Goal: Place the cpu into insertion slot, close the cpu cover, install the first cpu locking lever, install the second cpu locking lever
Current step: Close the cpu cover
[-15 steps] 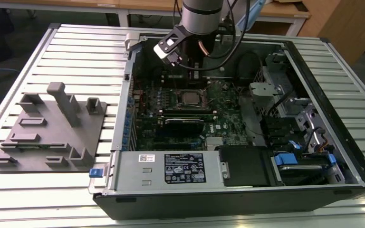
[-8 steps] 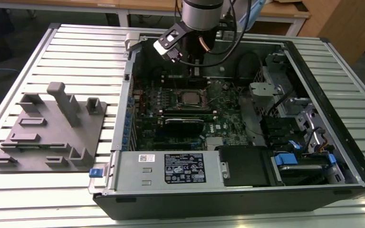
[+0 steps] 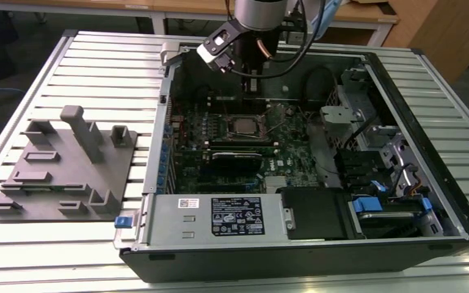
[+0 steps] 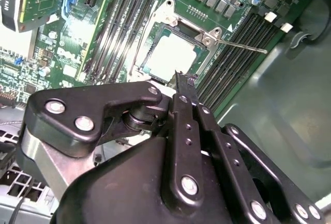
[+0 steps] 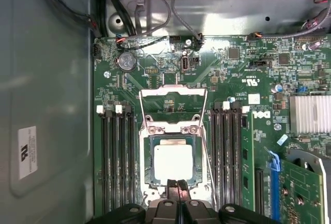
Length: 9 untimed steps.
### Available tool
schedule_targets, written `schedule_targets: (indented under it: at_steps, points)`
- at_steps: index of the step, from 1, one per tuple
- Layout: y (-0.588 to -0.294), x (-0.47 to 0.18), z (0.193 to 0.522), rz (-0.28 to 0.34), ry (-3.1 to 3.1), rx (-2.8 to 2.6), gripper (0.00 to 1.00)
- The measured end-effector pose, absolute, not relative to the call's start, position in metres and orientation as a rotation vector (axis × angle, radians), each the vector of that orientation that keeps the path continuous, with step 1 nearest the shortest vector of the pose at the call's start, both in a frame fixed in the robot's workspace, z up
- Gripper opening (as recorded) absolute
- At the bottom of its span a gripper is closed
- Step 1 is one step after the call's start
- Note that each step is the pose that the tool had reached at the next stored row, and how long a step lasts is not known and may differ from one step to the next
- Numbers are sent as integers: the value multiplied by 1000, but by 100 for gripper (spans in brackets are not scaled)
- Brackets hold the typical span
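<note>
**Cpu seated, cover open, gripper shut and empty**

We see the cpu (image 5: 173, 164) lying flat in the insertion slot (image 5: 147, 158), mid-motherboard (image 5: 222, 74). The cpu cover (image 5: 173, 92) is flipped open at the slot edge opposite the gripper (image 5: 177, 184). A thin lever (image 5: 206, 146) runs beside the slot. Gripper fingers are pressed together, holding nothing, just over the slot's nearer edge. We cannot tell whether they touch it.

in the first wrist view the gripper (image 5: 177, 183) is cut off by the picture's edge, and its closed fingertips (image 5: 172, 187) hide a part of the rim of the insertion slot (image 5: 147, 154). in the second wrist view the gripper's black body hides one corner of this slot. in the exterior view the arm (image 3: 259, 12) is cut off by the picture's edge, and the slot's metal parts are too small to tell apart.
</note>
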State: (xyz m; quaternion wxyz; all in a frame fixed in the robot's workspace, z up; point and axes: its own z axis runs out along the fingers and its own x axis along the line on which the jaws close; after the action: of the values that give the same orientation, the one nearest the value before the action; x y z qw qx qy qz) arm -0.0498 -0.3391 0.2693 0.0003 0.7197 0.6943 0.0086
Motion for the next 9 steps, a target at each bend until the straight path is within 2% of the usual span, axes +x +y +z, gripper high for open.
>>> schedule_targets:
  at_steps: [9]
  points:
    - [-339,-44,272,26,2181,2261,10]
